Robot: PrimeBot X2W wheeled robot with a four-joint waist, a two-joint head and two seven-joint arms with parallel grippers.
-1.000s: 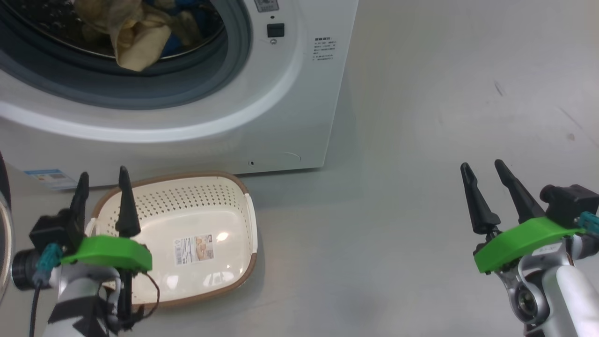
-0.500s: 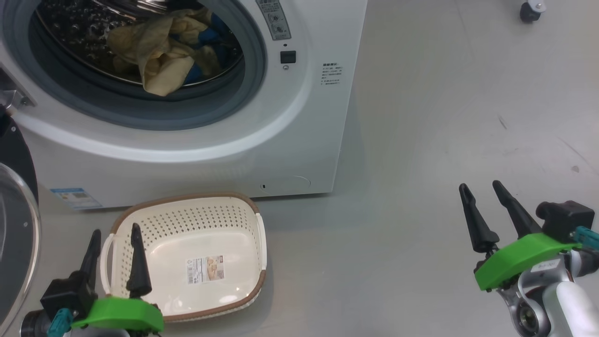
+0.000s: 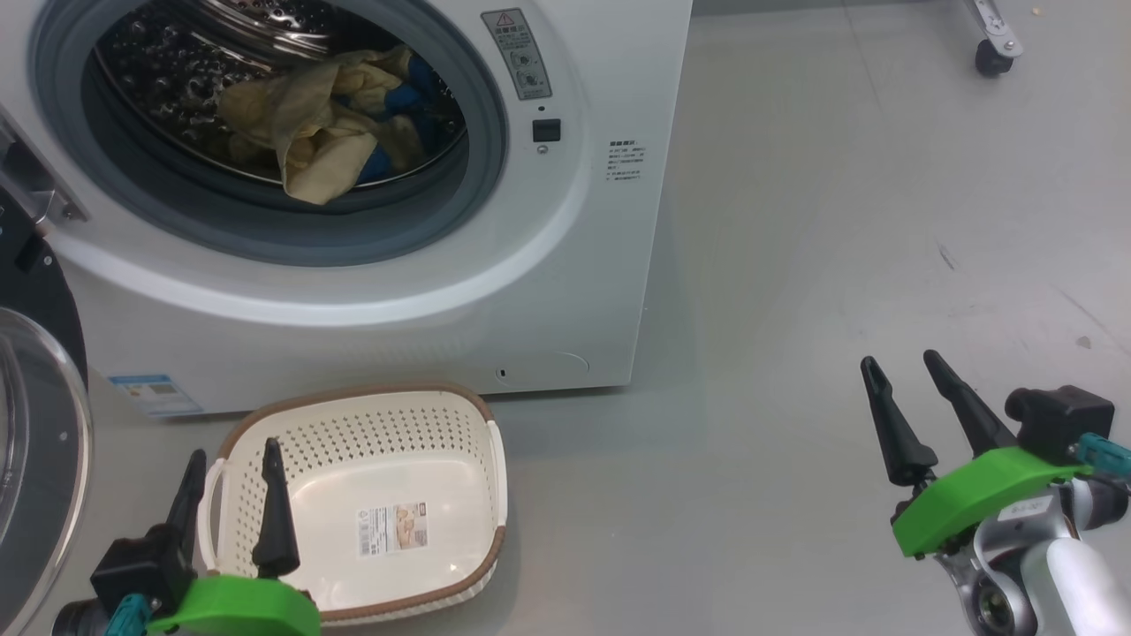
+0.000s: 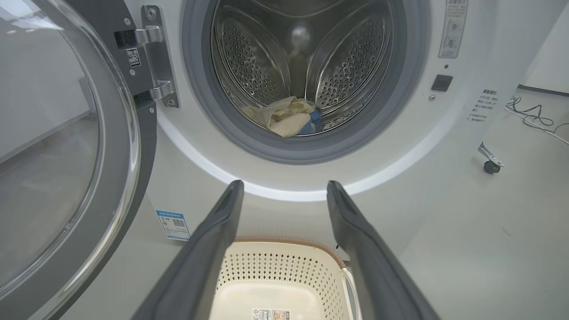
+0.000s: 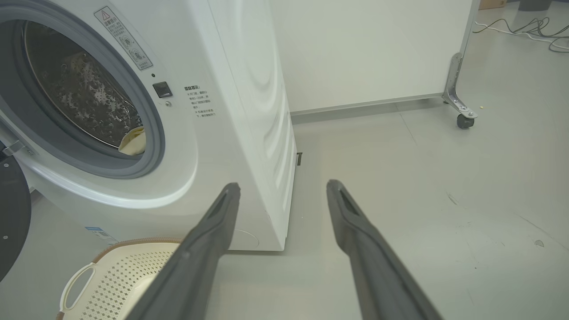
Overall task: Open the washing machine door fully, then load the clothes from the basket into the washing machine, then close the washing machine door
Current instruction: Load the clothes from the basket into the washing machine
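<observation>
Big white front-loading washing machine (image 3: 574,291) on grey floor (image 3: 795,221); its round black-rimmed glass door (image 3: 40,442) stands swung wide at the left; soft pale yellow and bright blue clothes (image 3: 314,146) lie heaped in the steel perforated drum, one yellow fold reaching its front lip; small cream perforated basket (image 3: 353,395) with brown rim sits on the floor just before the machine, a paper label on its bottom; left gripper (image 3: 235,450) hovers at the basket's near-left side, fingers spread, gripping nothing; right gripper (image 3: 899,359) well apart to the right over the floor, likewise spread, gripping nothing.
</observation>
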